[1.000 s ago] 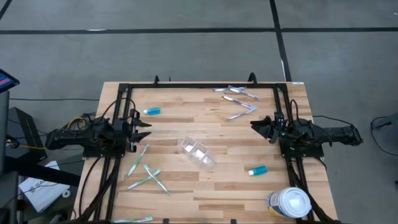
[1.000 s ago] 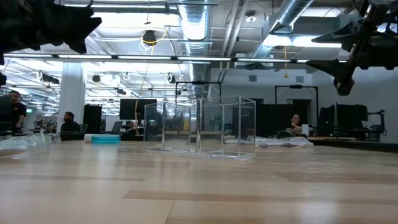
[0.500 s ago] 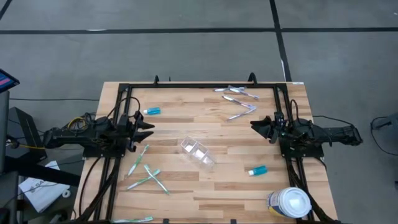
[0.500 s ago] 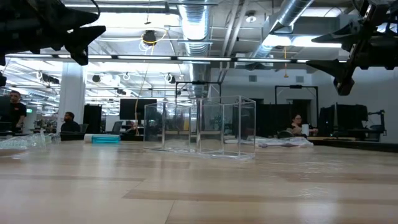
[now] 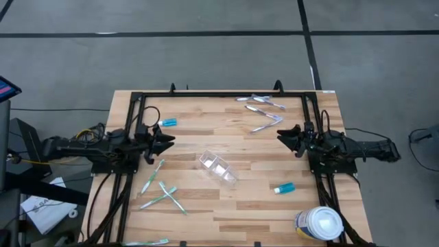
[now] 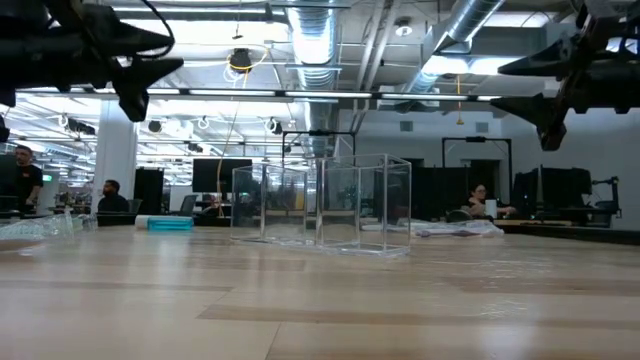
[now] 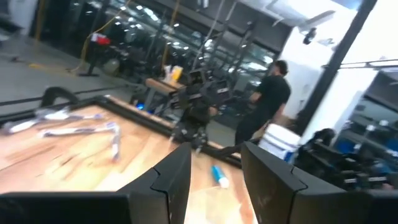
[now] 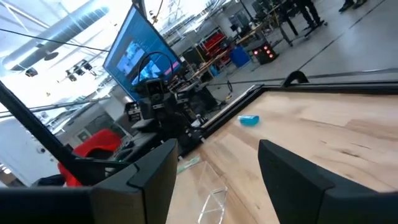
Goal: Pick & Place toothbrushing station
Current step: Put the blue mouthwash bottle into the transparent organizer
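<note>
The toothbrushing station (image 5: 218, 169) is a see-through, colourless holder with compartments. It stands on its base near the middle of the wooden table and also shows in the low view (image 6: 322, 203) and the right wrist view (image 8: 211, 204). My left gripper (image 5: 169, 142) is open and empty, in the air to the left of the holder (image 6: 150, 65) (image 7: 214, 180). My right gripper (image 5: 280, 137) is open and empty, in the air to the right of the holder and a little farther back (image 6: 515, 88) (image 8: 214, 180). Both point toward the table's middle.
Several toothbrushes (image 5: 159, 192) lie near left. One teal tube (image 5: 168, 122) lies far left and another (image 5: 283, 187) near right. Wrapped toothbrush packets (image 5: 262, 104) lie at the far right. A white-lidded tub (image 5: 321, 224) stands at the near right corner. People stand beyond the table (image 7: 267, 102).
My left gripper has moved toward the table's right edge, nearer the holder, staying open and coming down a little. The holder has not moved.
</note>
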Controlling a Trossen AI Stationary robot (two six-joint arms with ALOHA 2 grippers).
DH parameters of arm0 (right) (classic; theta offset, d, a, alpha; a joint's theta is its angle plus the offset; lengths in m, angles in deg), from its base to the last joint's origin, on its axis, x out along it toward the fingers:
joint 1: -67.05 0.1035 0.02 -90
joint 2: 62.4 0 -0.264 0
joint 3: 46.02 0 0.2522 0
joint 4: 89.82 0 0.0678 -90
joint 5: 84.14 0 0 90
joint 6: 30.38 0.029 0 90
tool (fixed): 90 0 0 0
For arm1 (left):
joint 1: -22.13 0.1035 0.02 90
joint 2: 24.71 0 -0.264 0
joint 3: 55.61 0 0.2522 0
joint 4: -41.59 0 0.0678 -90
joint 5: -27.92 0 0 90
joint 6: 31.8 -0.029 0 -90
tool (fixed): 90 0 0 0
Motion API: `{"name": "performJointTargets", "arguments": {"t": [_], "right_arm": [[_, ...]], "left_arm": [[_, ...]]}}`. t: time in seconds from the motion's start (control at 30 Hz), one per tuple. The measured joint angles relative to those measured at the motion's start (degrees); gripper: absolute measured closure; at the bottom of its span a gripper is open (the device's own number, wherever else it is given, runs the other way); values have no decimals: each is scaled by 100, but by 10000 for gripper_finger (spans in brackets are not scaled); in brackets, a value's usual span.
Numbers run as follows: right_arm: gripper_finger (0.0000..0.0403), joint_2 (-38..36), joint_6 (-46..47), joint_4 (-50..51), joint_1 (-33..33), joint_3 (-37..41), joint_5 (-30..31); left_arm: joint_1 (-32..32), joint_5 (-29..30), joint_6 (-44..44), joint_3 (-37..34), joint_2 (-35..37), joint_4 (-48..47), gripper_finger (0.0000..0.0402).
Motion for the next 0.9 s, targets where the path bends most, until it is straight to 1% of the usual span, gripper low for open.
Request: {"name": "performJointTargets", "arguments": {"t": [0.07, 0.13, 0.23, 0.3, 0.37, 0.43, 0.47, 0.53, 0.6, 0.7, 0.77, 0.83, 0.9], "right_arm": [[189, 0, -81, -58, -71, 0, 109], [189, 0, -52, -103, -176, 0, 421], [189, 0, 431, -174, -357, -1, 652], [189, 2, 719, -274, -507, 0, 645], [189, 2, 945, -739, -649, 0, 383], [189, 23, 986, -1565, -757, -9, 114], [189, 52, 946, -1901, -786, -36, 87], [189, 230, 704, -2117, -830, -262, 94], [191, 503, 446, -2163, -878, -657, 98], [199, 1147, 132, -1937, -922, -1334, 95], [207, 1699, -146, -1795, -916, -1942, 32], [215, 2388, -464, -1384, -871, -2672, -178], [223, 3090, -835, -470, -806, -3485, -300]], "left_arm": [[0, 224, 71, 0, -175, 73, 266], [0, 485, 408, 0, -362, 241, 266], [0, 949, 1037, 0, -618, 496, 266], [0, 1261, 974, 0, -783, 543, 266], [0, 1492, 937, 0, -968, 742, 266], [2, 1538, 1055, 0, -1161, 1332, 266], [3, 1487, 1062, 0, -1247, 1804, 266], [3, 1301, 988, 43, -1439, 2771, 266], [2, 1120, 761, 299, -1620, 3292, 266], [4, 876, 454, 950, -1894, 3204, 266], [4, 775, 320, 1507, -2186, 2859, 266], [4, 623, 152, 2174, -2490, 2116, 266], [4, 494, 15, 2986, -2833, 850, 266]]}}
